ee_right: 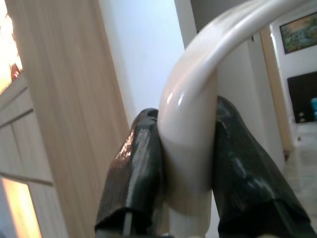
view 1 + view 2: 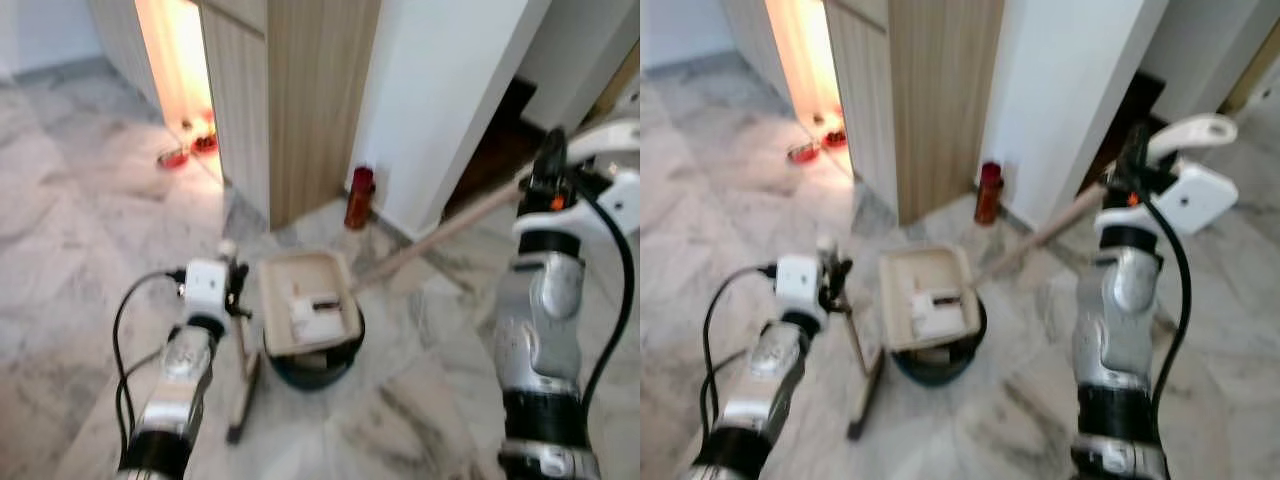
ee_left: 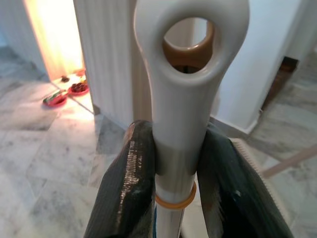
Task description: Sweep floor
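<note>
Step in hand, as I read it: emptying debris from the dustpan (image 2: pixel 305 300), which is held over the dark bucket in the middle, just ahead of me, near the wooden panel (image 2: pixel 310 90). It still holds some whitish scraps.

To do it well I'd keep the pan over the bucket and tip it so the scraps fall in.

Left gripper (image 3: pixel 174 168): fingers clamped on the pale broom handle (image 3: pixel 185 74), just below its hanging loop. Left arm low, on the near left, forearm reaching forward, handle roughly upright.

Right gripper (image 1: pixel 190 163): fingers closed around the dustpan handle (image 2: pixel 450 228) at its curved white top. Right arm raised on the right, wrist high; the pole slants down and left to the pan.

A red bottle (image 2: pixel 359 197) stands by the white wall, beyond the pan.
</note>
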`<state>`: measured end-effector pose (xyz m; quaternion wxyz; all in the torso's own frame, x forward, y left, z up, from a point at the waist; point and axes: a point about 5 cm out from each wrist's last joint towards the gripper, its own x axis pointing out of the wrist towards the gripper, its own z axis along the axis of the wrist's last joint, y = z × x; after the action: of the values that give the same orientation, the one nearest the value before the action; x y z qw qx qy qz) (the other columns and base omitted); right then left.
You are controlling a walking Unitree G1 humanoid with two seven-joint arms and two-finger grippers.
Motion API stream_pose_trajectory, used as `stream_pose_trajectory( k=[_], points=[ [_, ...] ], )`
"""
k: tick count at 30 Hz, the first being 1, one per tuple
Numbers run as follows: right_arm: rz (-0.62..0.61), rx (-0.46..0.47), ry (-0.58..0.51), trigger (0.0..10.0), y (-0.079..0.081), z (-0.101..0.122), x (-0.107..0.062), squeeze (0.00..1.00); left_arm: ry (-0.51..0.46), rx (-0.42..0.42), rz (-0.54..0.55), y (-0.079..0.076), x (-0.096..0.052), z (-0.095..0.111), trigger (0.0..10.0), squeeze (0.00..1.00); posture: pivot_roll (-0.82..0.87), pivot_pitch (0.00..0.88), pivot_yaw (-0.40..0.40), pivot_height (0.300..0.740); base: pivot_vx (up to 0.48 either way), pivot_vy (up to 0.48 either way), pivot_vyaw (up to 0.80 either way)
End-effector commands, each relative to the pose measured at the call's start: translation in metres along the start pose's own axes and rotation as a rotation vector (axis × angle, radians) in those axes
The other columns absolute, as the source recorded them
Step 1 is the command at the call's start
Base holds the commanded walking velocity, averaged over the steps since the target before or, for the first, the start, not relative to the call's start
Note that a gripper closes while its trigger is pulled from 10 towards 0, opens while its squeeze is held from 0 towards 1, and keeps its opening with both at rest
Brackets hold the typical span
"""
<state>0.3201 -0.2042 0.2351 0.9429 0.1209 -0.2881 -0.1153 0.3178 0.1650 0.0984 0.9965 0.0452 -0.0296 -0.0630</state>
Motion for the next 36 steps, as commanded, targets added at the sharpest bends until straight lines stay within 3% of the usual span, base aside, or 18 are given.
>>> stream_pose_trajectory(
  k=[1,7,20,36],
  points=[
    [0.014,0.045,-0.084,10.0,0.008,0.017,0.005,0.00,-0.016,0.005,-0.009,0.000,0.001,0.004,10.0,0.00,0.23,0.063,-0.104,0.740,0.322,0.000,0.00],
    [0.017,0.044,-0.081,10.0,0.008,0.017,0.005,0.00,-0.011,0.005,-0.003,0.000,0.001,0.002,10.0,0.00,0.23,0.066,-0.107,0.740,0.321,0.000,0.00],
    [0.059,0.047,-0.082,10.0,0.016,0.017,0.003,0.00,-0.013,-0.002,-0.007,-0.001,0.000,0.002,10.0,0.00,0.23,0.067,-0.108,0.740,0.000,0.000,0.00],
    [0.242,-0.135,-0.198,10.0,0.045,0.028,-0.008,0.00,-0.021,-0.015,-0.015,-0.004,0.000,0.003,10.0,0.00,0.23,0.067,-0.112,0.740,0.000,0.000,0.00]
  ],
)
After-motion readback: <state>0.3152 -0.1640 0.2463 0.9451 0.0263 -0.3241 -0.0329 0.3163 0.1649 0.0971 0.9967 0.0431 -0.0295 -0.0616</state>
